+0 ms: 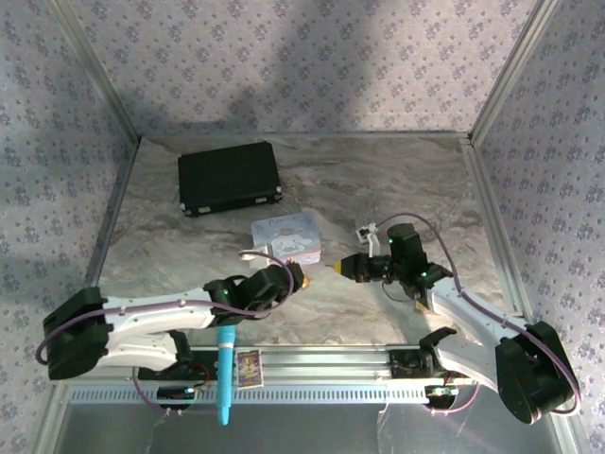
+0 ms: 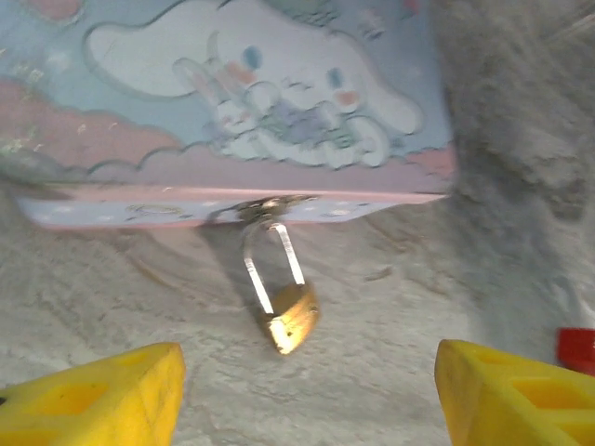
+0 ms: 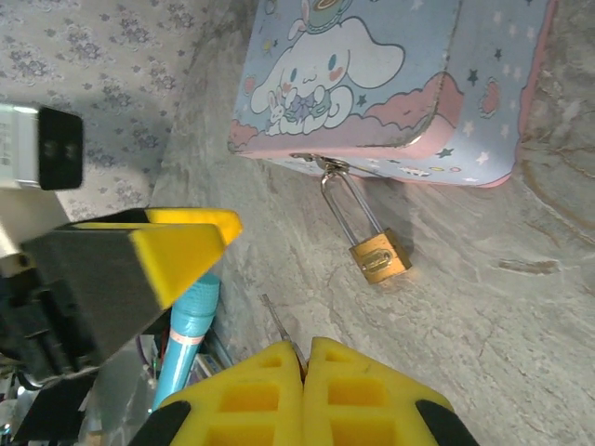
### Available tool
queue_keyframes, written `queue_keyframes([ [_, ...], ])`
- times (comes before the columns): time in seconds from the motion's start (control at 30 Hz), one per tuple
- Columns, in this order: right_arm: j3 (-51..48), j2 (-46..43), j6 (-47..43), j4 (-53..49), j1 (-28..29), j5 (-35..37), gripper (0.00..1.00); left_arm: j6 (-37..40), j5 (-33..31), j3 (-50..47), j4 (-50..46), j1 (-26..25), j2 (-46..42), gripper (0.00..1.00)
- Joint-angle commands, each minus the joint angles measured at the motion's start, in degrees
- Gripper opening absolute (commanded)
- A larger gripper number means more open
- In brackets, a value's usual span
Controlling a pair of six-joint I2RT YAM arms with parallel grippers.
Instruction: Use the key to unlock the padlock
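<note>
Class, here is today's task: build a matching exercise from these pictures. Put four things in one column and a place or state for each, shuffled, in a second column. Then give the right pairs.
Column one:
1. padlock
2. key
3. left gripper
4. black case

Column two:
A. open, fingers wide apart
B. pinched in the right gripper, tip sticking out
C. shackle hooked through the clasp of the tin, body lying on the table
D. near the far wall, beyond the tin and to its left

Pairs: 1-C, 2-B, 3-A, 4-D

Open table (image 2: 390, 372) before the padlock (image 2: 286, 321); tin (image 2: 279, 84) blocks behind.
</note>
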Motion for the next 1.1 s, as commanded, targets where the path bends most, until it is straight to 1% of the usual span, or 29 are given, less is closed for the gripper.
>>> queue_keyframes([
  [0.0,-1.8,-0.7,-1.2,-1.3,0.5,2.3,0.00,-5.6,-5.2,-1.4,4.3,0.4,2.8,0.73],
  [0.03,-2.2,-0.7,-1.0,-1.0,0.5,2.8,0.00,-4.6,-5.0,-0.3,4.6,0.8,4.0,0.76],
  [0.13,-3.6,-0.9,-0.2,0.3,0.5,3.4,0.00,-5.6,-3.2,4.9,-0.4,1.9,8.6,0.76],
  [0.23,-3.8,-1.4,-0.1,0.1,0.6,4.4,0.00,-7.6,1.7,5.4,2.7,3.3,12.9,0.69],
  [0.27,-3.8,-1.5,-0.1,0.1,0.6,4.5,0.00,-9.4,2.3,5.4,3.6,3.5,14.1,0.68],
  [0.33,-3.9,-1.8,-0.1,0.2,0.6,4.6,0.00,-10.3,2.6,5.7,5.7,3.4,16.4,0.66],
  [0.4,-3.9,-1.8,-0.2,0.3,0.7,4.5,0.00,-10.8,2.5,7.4,4.6,3.3,18.7,0.65],
  [0.47,-3.9,-1.5,-0.3,0.3,0.5,4.2,0.00,-11.6,2.1,10.2,0.4,3.4,20.8,0.65],
  [0.57,-3.9,-0.8,-0.2,0.4,0.4,3.0,0.00,-8.0,-0.7,15.8,-6.1,3.1,24.0,0.65],
  [0.6,-4.0,-0.7,-0.1,0.5,0.4,3.0,0.00,-7.7,-1.1,16.8,-7.2,3.1,24.9,0.65],
  [0.63,-4.2,-0.7,-0.1,0.8,0.3,2.9,0.00,-7.0,-1.2,17.0,-6.5,3.0,25.7,0.64],
  [0.8,-4.3,-0.9,0.0,0.5,0.2,2.7,0.00,-8.4,-0.1,17.1,-5.7,3.2,28.4,0.54],
  [0.87,-4.3,-1.2,0.0,0.3,0.2,2.8,0.00,-9.1,0.1,17.1,-7.8,3.0,28.2,0.52],
  [0.97,-4.7,-1.7,0.0,-0.1,0.1,2.9,0.00,-9.6,-1.6,17.8,-13.3,2.3,27.6,0.50],
  [1.07,-4.9,-1.6,-0.2,-0.2,0.0,3.3,0.00,-9.9,-1.3,16.5,-12.6,2.2,27.1,0.42],
])
